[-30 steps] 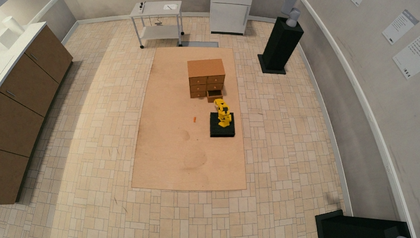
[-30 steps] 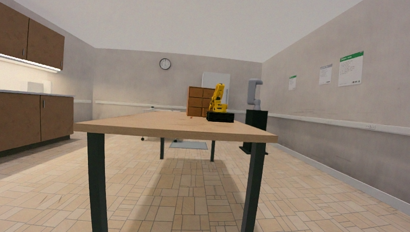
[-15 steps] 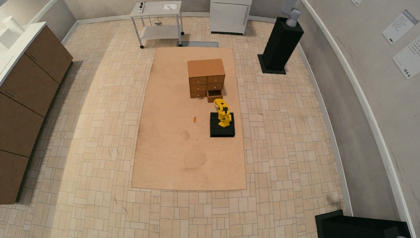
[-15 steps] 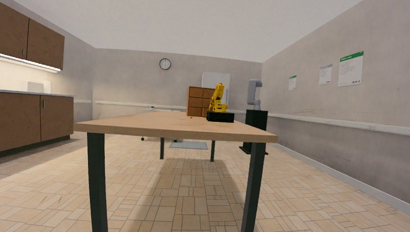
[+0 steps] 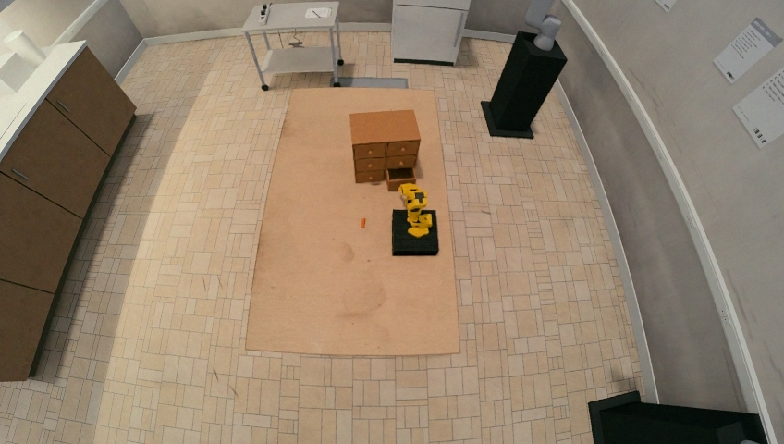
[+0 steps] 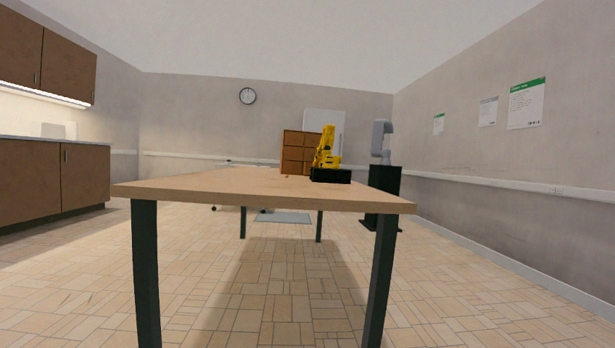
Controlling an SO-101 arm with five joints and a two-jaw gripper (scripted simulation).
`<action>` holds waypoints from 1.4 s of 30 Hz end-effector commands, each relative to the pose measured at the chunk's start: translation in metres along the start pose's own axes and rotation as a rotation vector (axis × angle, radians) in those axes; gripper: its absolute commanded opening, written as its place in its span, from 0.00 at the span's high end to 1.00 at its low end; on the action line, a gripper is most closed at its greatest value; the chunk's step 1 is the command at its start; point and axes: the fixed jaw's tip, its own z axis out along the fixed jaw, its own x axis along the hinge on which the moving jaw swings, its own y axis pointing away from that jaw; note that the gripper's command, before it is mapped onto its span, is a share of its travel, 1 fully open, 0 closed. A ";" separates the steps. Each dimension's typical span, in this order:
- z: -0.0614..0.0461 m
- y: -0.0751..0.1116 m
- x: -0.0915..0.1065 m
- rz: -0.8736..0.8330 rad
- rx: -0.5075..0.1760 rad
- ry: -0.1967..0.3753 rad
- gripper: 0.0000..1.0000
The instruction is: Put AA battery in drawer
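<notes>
A small orange AA battery (image 5: 362, 222) (image 6: 286, 175) lies on the wooden table (image 5: 330, 308) (image 6: 241, 189), left of my black base (image 5: 413, 244) (image 6: 330, 175). A brown chest of six small drawers (image 5: 384, 127) (image 6: 295, 148) stands behind it. Its bottom right drawer (image 5: 400, 179) is pulled partway out; what lies inside is too small to tell. The other drawers look shut. My yellow arm (image 6: 325, 142) leans toward the chest. My gripper (image 5: 407, 190) hangs just in front of the open drawer, narrowly shut, with nothing seen between the fingers.
The chest stands at the table's far end. On the floor beyond are a white cart (image 5: 294, 41), a white cabinet (image 5: 429, 30) and a black pedestal (image 5: 522, 88) (image 6: 381, 180) with a grey arm. Brown cupboards (image 5: 49, 165) line the left wall.
</notes>
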 end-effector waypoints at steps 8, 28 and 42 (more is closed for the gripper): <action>0.009 -0.001 0.004 -0.005 0.004 0.016 0.79; 0.025 -0.002 0.000 -0.004 0.005 0.016 0.79; 0.025 -0.002 0.000 -0.005 0.005 0.016 0.79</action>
